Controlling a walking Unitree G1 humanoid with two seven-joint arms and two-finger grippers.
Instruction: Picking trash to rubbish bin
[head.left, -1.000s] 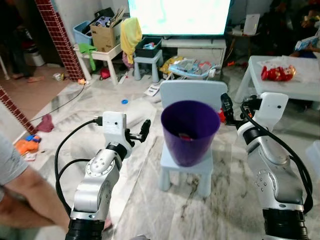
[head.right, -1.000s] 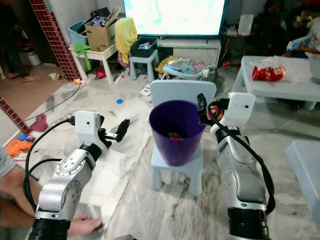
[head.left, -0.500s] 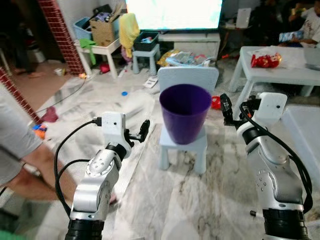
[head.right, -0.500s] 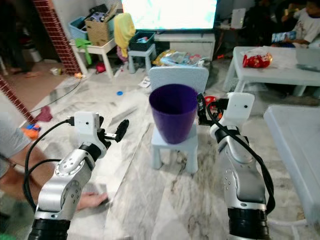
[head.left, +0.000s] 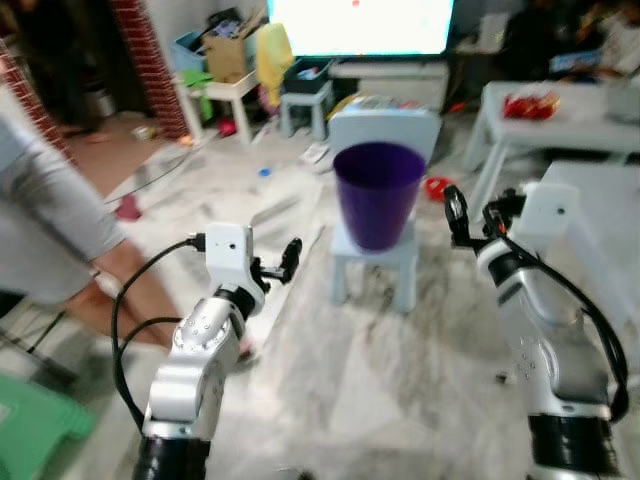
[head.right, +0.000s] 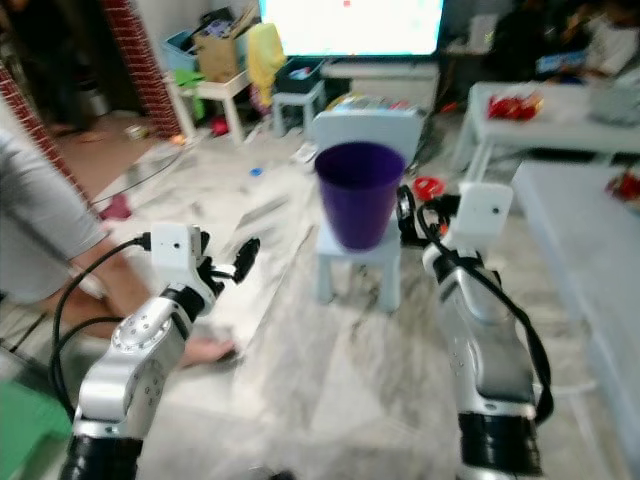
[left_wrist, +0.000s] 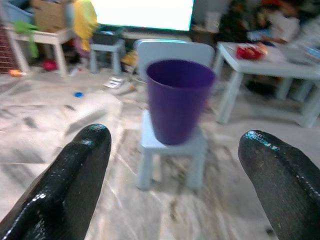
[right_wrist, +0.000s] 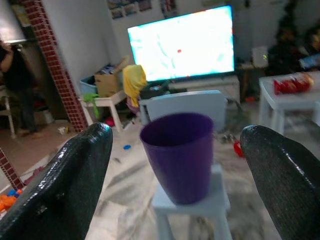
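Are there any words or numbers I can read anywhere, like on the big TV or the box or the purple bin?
No text can be read here.
TV screen: bright shapes, too blurred to read.
Cardboard box: no readable print.
Red packet on the white table: print too small and blurred.
Purple bin: plain, no label.

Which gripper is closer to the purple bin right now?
Right. The right gripper is still well short of the purple bin; the left gripper is farther off, lower on the bin's other side.
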